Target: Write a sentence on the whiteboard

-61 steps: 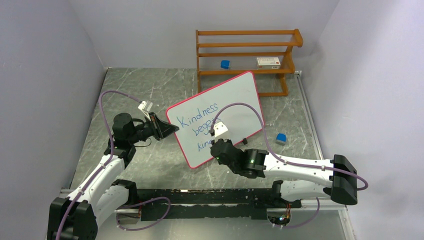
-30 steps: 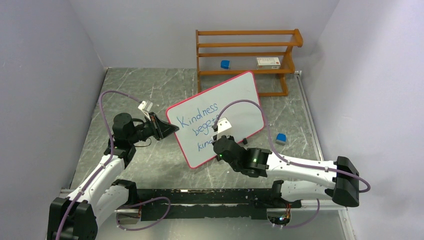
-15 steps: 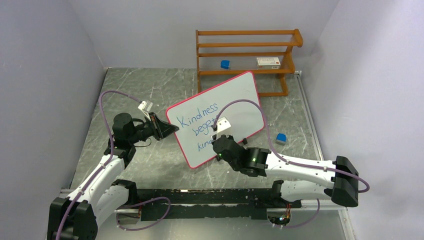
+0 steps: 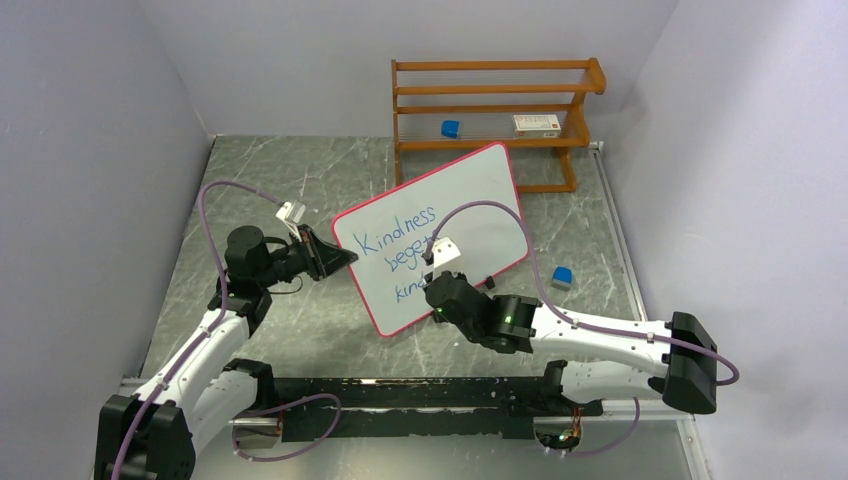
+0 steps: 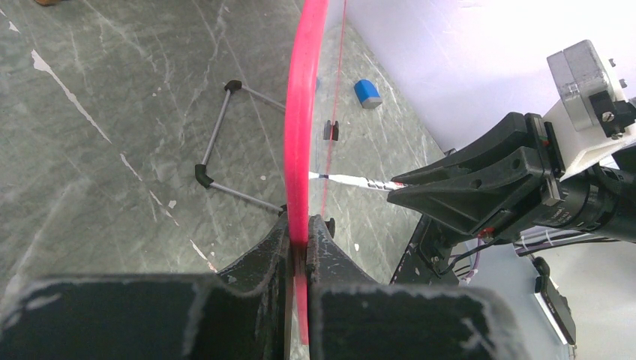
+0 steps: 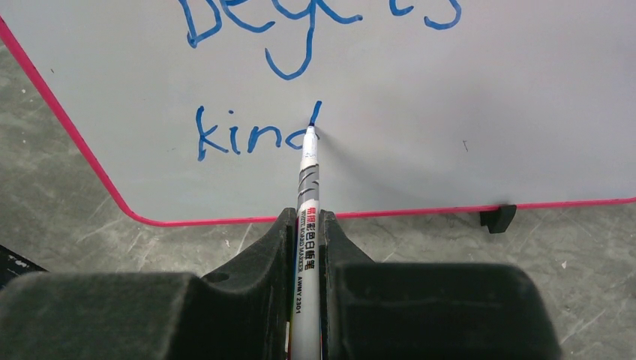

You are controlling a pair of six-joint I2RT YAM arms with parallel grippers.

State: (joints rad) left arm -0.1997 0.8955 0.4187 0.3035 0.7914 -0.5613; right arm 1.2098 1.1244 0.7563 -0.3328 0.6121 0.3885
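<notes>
Pink-rimmed whiteboard (image 4: 480,190) – blue cursive sentence (image 4: 404,253) ends at "kind".

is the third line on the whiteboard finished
No, the third line reads only "kind", with the marker tip touching the whiteboard at the d's upstroke.

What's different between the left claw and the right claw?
The left claw pinches the whiteboard by its pink rim; the right claw pinches a marker. The left claw sits at its side edge; the right claw faces its front, marker tip touching the sentence. Both are black and shut.
</notes>
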